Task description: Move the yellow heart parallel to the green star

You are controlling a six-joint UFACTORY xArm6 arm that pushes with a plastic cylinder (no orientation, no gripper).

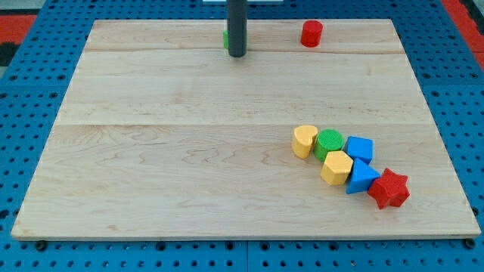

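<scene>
Packed cluster well below and right of my tip (237, 55), near the board's (151, 159) right edge: red star (389, 189), blue triangle (362, 179), yellow hexagon (337, 168), blue cube (359, 148), green cylinder (329, 143). Yellow heart (305, 141) at the cluster's left end, touching the green cylinder; probably best met from below and pushed up over open wood. Green block (225, 39), likely the star, half hidden just behind my tip. Bare rod: no jaws to spread or press together.

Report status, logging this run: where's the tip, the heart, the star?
My tip at view's top, hiding most of a green block. Yellow heart lower right, touching green cylinder. Path between open.
</scene>
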